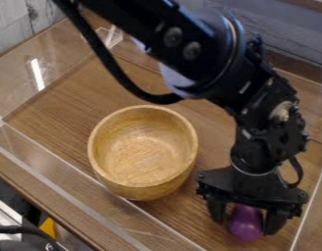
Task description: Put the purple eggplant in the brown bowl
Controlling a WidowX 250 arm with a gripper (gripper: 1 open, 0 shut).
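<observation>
Eggplant (242,225), purple and glossy, lies on the bench (85,93) at the lower right, just beside the brown bowl (142,151) and outside it. Only a small rounded part of it shows, low between the two dark fingers (215,211) of the hand (245,218); the rest is hidden by the hand above it.

No brand, label or writing can be read anywhere in view.

The bench is wood-grain brown with long streaks running across it. Clear plastic walls (32,74) stand around it, catching pale glare at the upper left, and another clear edge runs along the near side. Beyond the wall at the upper left is a light surface, too blurred to name.

The black robot arm (190,49) is the largest thing in view, sweeping from the upper left down to the lower right, with dark cables looping beside it. It covers much of the bench behind the bowl. The bowl comes next in size: round, light wood with thick walls and visible grain, upright and holding nothing.

The hand points down over the eggplant with its fingers spread apart, one on each side of the purple body. Whether they touch it cannot be told.
</observation>
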